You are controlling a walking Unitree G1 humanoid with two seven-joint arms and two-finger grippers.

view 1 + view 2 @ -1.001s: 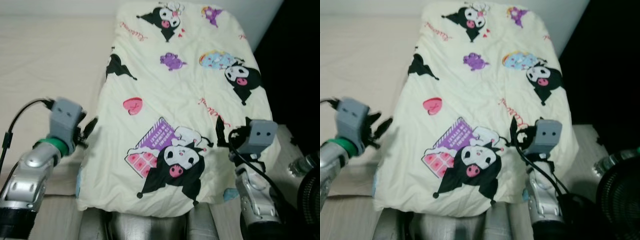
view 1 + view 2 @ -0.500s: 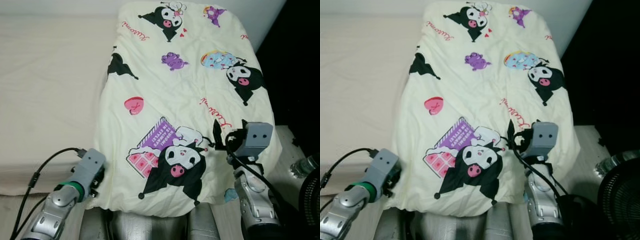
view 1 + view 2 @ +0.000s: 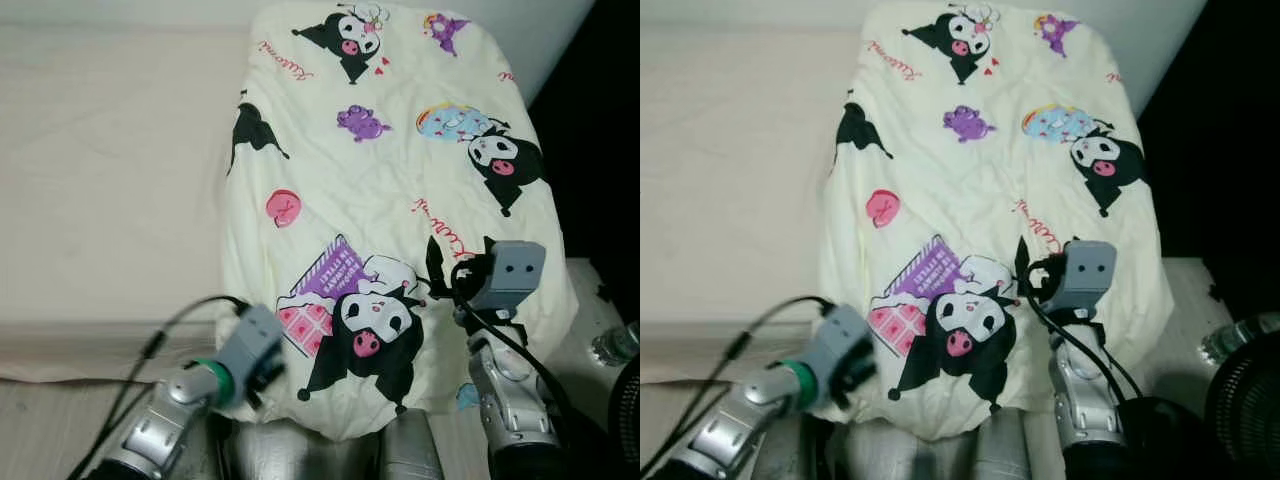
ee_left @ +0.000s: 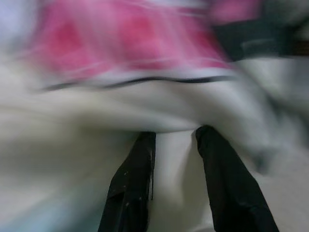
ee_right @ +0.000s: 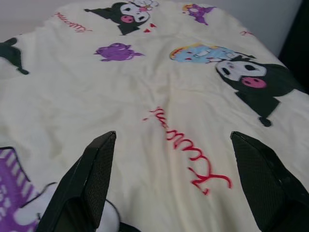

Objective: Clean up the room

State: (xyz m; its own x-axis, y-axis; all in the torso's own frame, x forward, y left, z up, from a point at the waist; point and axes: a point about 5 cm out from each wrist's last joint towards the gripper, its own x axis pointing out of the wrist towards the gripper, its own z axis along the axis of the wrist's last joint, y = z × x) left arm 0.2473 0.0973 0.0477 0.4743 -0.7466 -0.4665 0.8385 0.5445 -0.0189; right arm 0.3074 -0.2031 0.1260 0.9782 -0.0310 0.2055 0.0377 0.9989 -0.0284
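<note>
A cream pillow (image 3: 390, 190) printed with black cartoon figures lies along the right side of the bed (image 3: 110, 180). My left gripper (image 3: 268, 372) is at the pillow's near left corner. In the blurred left wrist view its two black fingers (image 4: 135, 174) stand close together with a fold of pillow fabric between them. My right gripper (image 3: 440, 275) hovers over the pillow's near right part, just beyond the large cartoon figure. In the right wrist view it (image 5: 173, 137) is wide open above the red lettering, with nothing between its fingers.
The pale bedsheet spreads to the left of the pillow, and its front edge runs across near my left arm. A clear bottle (image 3: 618, 343) and a black round fan (image 3: 630, 410) stand at the right. Beyond them is a dark gap beside the bed.
My left gripper swung from the pillow's left side down to its near left corner and closed on the fabric. The right gripper has barely moved. The camera shifted slightly.
</note>
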